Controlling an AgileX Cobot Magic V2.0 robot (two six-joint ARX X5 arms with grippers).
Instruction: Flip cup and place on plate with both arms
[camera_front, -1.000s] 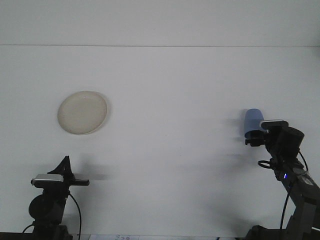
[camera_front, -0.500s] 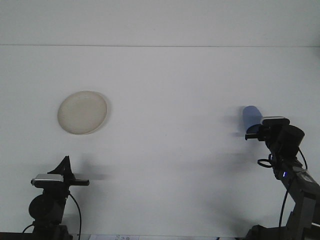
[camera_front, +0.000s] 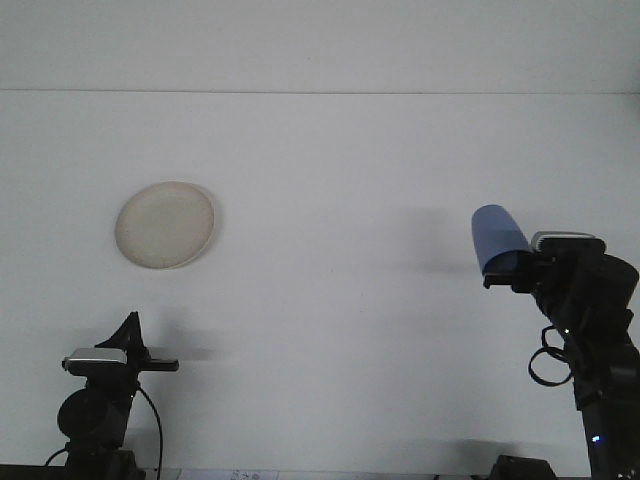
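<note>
- White desk (camera_front: 330, 330) fills the scene, bare except for a pale plate (camera_front: 165, 224) at far left.
- Right end effector (camera_front: 508, 268) grasps the blue cup (camera_front: 497, 238), lifted and tilted above the desk at right, well apart from the plate.
- Left end effector (camera_front: 132, 330) waits near left; I cannot tell its grip.
- Flip looks underway; handover and placing remain.

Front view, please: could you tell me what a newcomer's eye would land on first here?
Most striking is the blue cup, held tilted above the white table at the right by the right tool. Next comes the pale round plate lying alone at the left of the table. The left tool waits low in the near left corner, holding nothing.
</note>
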